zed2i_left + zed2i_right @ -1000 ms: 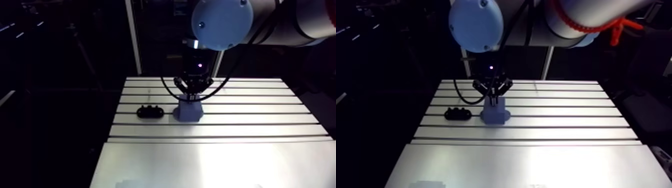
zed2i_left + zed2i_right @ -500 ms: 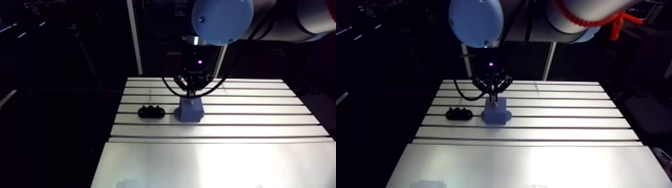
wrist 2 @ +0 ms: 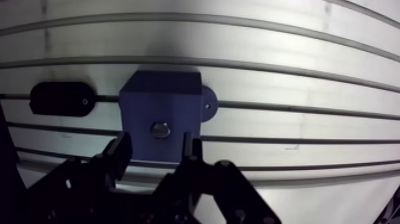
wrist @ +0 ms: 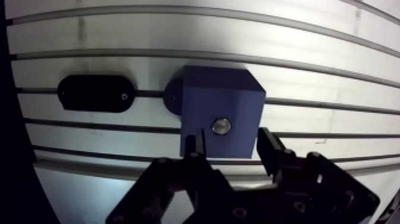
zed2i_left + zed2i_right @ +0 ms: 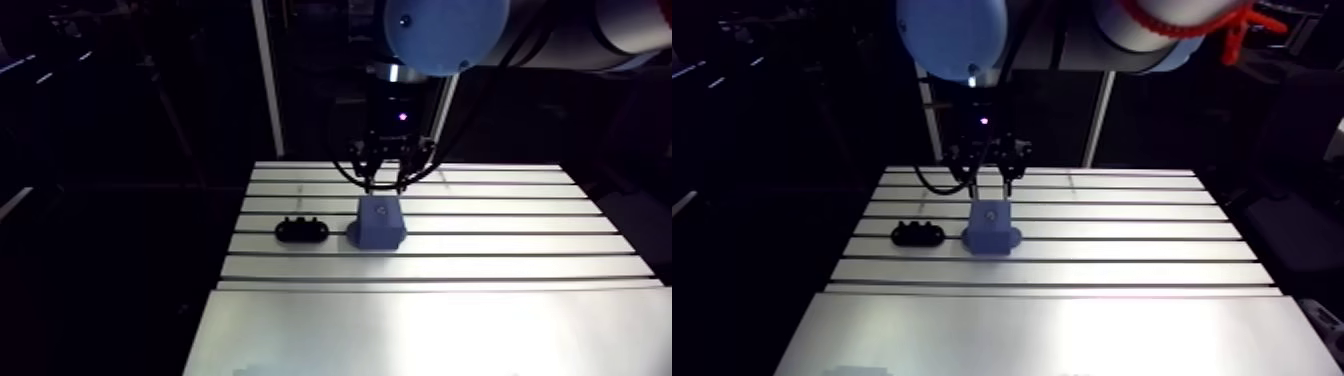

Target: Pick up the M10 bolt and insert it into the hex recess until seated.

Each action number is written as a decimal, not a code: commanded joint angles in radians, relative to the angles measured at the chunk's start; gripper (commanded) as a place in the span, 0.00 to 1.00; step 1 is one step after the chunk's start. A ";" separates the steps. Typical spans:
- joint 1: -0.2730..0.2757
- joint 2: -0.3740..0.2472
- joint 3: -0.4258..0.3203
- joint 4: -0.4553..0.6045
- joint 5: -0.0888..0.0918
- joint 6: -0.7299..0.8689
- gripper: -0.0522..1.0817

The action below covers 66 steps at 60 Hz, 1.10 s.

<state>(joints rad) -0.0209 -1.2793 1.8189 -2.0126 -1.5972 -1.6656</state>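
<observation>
Insertion, by the look of it at its very end. Small bright-metal M10 bolt point(image 4: 221, 126) down in the hex recess on the top face of the dark-blue plastic block point(image 4: 220, 101). Only its shiny round end showing, about level with that face as far as can be told. Block standing on the slotted aluminium bench point(image 4: 309, 71), in the far half, roughly midway between the left and right edges, with a round blue foot tab at each of two opposite sides. Black oval plastic holder point(image 4: 95, 93) near the block, toward the bench's left edge and apart from it. Black two-finger gripper point(image 4: 232, 146) hanging above the block, fingers spread wide, one to each side of the bolt, nothing between them. No contact with bolt or block to be seen. Judged: grasp and placement done, seating left to confirm. Next called for: straight lift clear without brushing the block. If proud or cocked, press the bolt squarely down.
</observation>
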 commanded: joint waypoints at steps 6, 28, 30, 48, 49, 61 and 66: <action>0.002 -0.028 -0.060 0.099 -0.018 0.005 0.05; 0.006 -0.055 -0.207 0.289 -0.013 0.036 0.06; 0.006 -0.055 -0.207 0.289 -0.013 0.036 0.06; 0.012 -0.080 -0.289 0.381 0.013 0.039 0.06; 0.012 -0.080 -0.289 0.381 0.013 0.039 0.06; 0.021 -0.103 -0.294 0.381 0.034 0.039 0.06; 0.022 -0.115 -0.288 0.380 0.039 0.039 0.06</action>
<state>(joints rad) -0.0059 -1.3683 1.5314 -1.6369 -1.5768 -1.6266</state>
